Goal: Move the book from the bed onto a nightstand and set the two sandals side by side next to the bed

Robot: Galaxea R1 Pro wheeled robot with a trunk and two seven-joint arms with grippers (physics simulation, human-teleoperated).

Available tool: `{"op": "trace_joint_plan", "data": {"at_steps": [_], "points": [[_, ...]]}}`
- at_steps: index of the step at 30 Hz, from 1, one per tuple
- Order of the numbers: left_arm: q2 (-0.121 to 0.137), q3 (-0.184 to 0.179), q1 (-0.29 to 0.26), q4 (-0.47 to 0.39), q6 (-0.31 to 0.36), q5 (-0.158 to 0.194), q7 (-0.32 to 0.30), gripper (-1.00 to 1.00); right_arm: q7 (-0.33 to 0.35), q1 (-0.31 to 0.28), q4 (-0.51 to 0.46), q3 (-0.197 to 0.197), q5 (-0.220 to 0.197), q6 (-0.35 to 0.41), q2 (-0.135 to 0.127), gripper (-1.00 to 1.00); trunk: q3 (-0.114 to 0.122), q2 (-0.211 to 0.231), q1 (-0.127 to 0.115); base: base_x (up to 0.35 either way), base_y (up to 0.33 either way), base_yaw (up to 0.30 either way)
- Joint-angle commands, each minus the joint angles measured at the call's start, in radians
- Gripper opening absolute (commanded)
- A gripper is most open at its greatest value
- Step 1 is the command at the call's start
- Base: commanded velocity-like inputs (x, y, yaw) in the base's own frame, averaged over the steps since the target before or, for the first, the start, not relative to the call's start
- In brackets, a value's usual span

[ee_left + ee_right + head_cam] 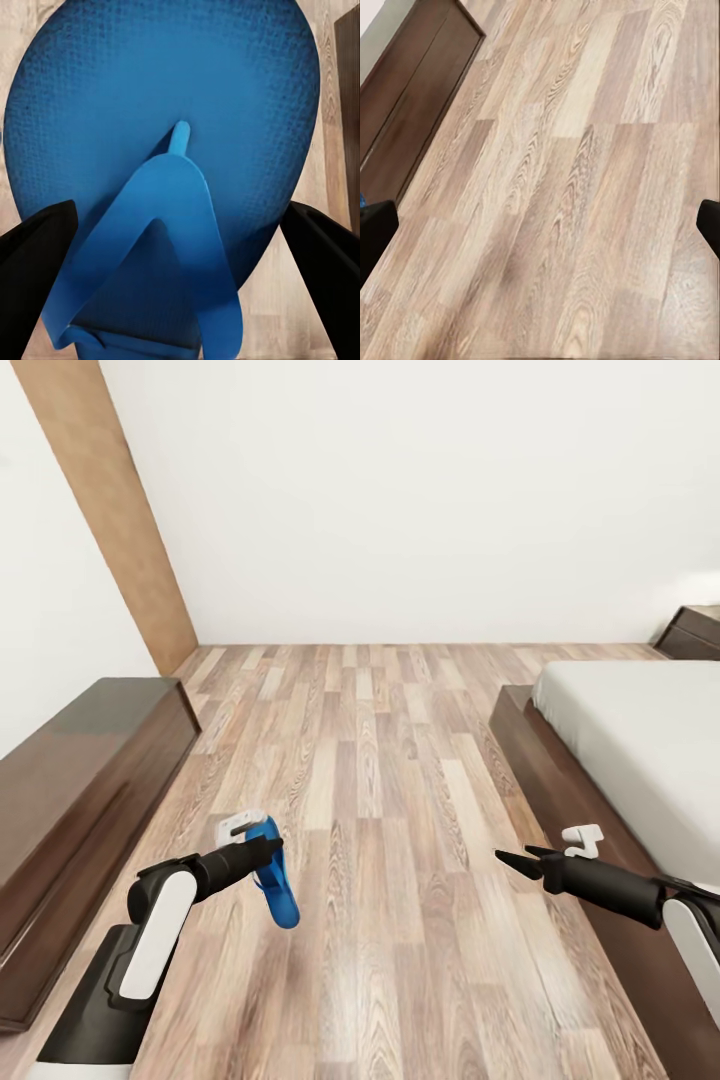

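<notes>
The left gripper (268, 852) pinches one textured bright blue plastic sandal (278, 876) by its sole, toe hanging down above the wood-plank floor (400, 760), likely for carrying to the pale mattress bed (640, 750). The right gripper (512, 860) hovers spread and empty beside the bed's dark frame edge. A long dark bench (80, 800) lines the opposite wall; nothing blocks the floor between

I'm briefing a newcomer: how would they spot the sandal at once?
Start at the wood-plank floor between the long dark bench and the bed. The sandal hangs from the left claw, the scene's lone bright blue thing.
</notes>
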Motion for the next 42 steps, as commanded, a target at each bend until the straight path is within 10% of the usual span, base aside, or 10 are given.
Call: {"op": "trace_joint_plan", "data": {"at_steps": [1, 42], "points": [[0.001, -0.001, 0.000, -0.001, 0.001, 0.010, 0.010, -1.00, 0.003, -0.001, 0.000, -0.001, -0.001, 0.006, 0.000, 1.00, -0.001, 0.000, 0.000, -0.066, 0.056, -0.274], [-0.001, -0.006, 0.001, 0.000, -0.002, 0.010, 0.015, -1.00, -0.001, -0.009, 0.010, -0.005, -0.002, 0.008, -0.004, 1.00, 0.000, 0.000, 0.000, -0.007, 0.006, -0.292]]}}
